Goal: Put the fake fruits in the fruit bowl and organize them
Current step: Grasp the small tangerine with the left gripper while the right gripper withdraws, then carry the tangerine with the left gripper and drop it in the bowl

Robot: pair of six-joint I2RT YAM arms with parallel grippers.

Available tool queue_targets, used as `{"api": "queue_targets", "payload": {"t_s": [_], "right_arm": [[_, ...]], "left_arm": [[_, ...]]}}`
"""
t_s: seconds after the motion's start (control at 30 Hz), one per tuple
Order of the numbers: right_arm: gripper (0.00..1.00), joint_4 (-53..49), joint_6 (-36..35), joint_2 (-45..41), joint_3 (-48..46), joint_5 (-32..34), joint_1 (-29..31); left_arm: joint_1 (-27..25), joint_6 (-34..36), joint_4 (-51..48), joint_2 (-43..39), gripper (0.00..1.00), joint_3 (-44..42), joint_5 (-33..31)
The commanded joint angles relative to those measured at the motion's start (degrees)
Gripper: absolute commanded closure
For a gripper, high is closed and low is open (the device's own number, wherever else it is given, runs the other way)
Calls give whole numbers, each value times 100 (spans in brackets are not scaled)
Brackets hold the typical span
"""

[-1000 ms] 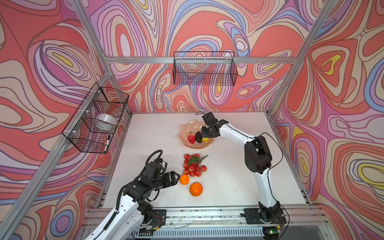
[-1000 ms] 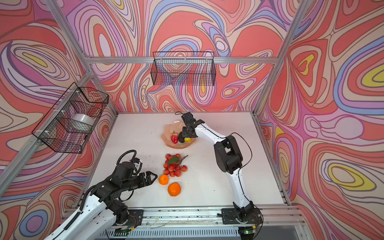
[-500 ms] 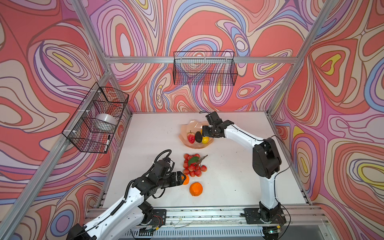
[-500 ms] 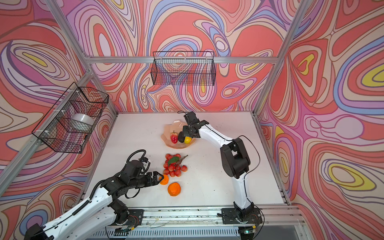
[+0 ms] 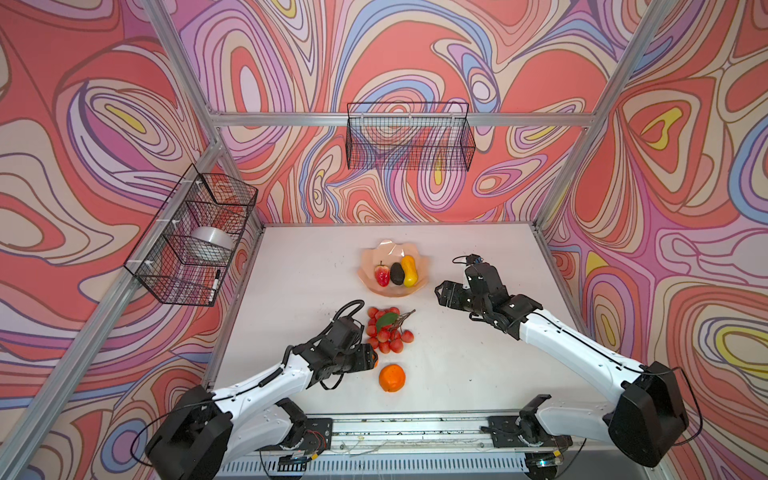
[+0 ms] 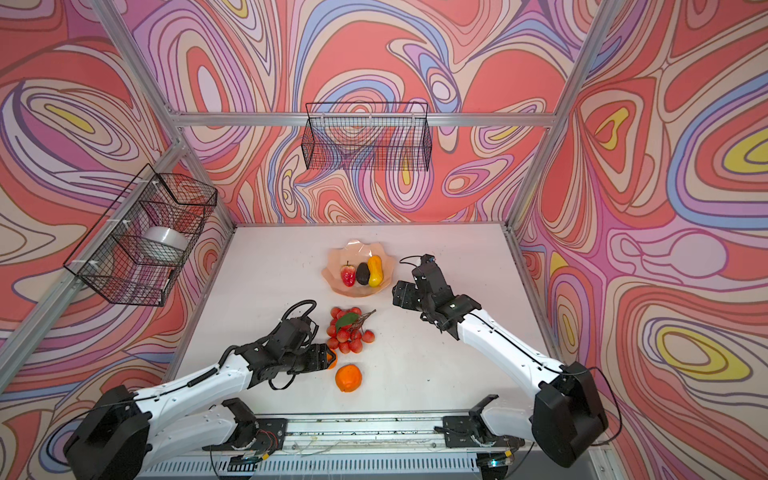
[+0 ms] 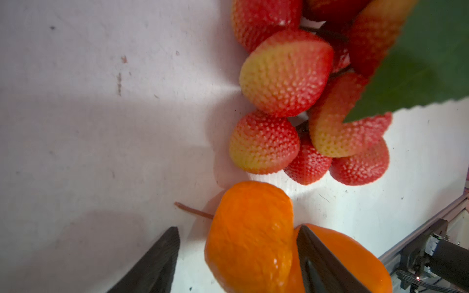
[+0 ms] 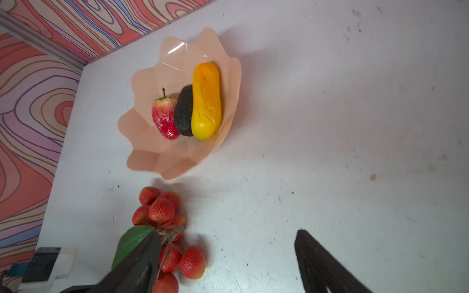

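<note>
My left gripper (image 7: pixel 236 258) sits low in the left-wrist frame with its 2 fingers straddling the smaller orange (image 7: pixel 250 236). One finger (image 7: pixel 319 263) presses its side; the other finger (image 7: pixel 157 261) stands a little apart from it, so the jaws are narrowed around the fruit and I cannot tell whether the grip has closed. In a top view that same orange (image 5: pixel 375 360) peeks out at the gripper's tip, lower centre of the frame, just beside the red berry bunch (image 5: pixel 386 330) with its green leaf (image 5: pixel 387 319). The bigger orange (image 5: pixel 392 377) lies on the white table (image 5: pixel 478 365) just below and right of it, touching nothing.

My right gripper (image 5: pixel 441 296) hangs wide and empty at centre right, just beside the bowl's right edge. The peach-pink fruit bowl (image 5: pixel 392 291) sits at upper centre of the table, holding 3 fruits side by side: the red strawberry (image 5: pixel 382 275) at left, the dark avocado (image 5: pixel 397 274) in the middle, and the long yellow fruit (image 5: pixel 409 271) at right.
</note>
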Motion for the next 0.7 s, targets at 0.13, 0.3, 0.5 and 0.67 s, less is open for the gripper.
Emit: {"api": "queue_targets", "payload": {"t_s": [0.13, 0.3, 0.5, 0.67], "right_arm": [[13, -81, 264, -331, -179, 333, -23], [14, -31, 237, -106, -88, 315, -25], [14, -6, 235, 33, -67, 290, -25], [15, -209, 255, -196, -144, 299, -25]], "left_arm": [[-44, 25, -581, -291, 81, 359, -343], [-39, 538, -2199, -1466, 78, 1138, -1156], [-37, 1661, -2716, -1287, 69, 2618, -1752], [-30, 2406, -2408, 368, 66, 3861, -1770]]}}
